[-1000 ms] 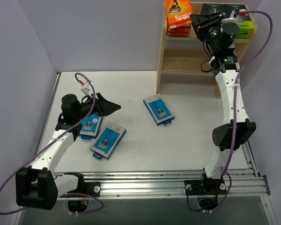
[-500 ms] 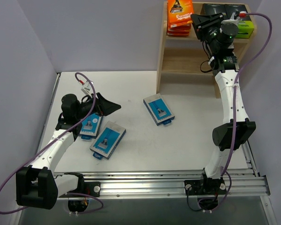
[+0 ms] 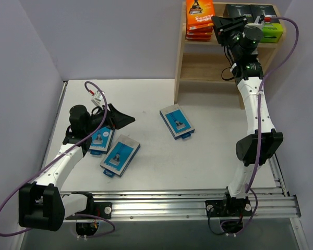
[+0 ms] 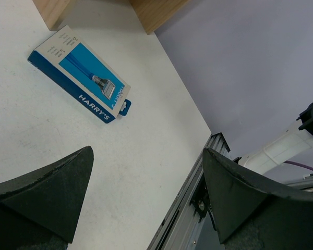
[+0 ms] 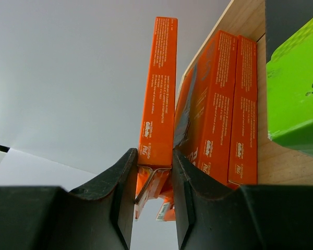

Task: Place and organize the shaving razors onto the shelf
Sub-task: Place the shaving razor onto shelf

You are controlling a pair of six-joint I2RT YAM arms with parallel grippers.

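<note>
Clearance is slim between the flat orange razor pack [image 5: 157, 94] pinched on edge by the right end effector [image 5: 154, 161] and two matching orange packs [image 5: 221, 114] stacked flat on the top tier of the light wooden shelf [image 3: 206, 65], far right, long axes nearly parallel; the left end effector [image 4: 146, 156] hangs spread, well apart.

Black boxes [image 3: 252, 9] partly hidden behind the right pincer [image 3: 217, 23]
</note>
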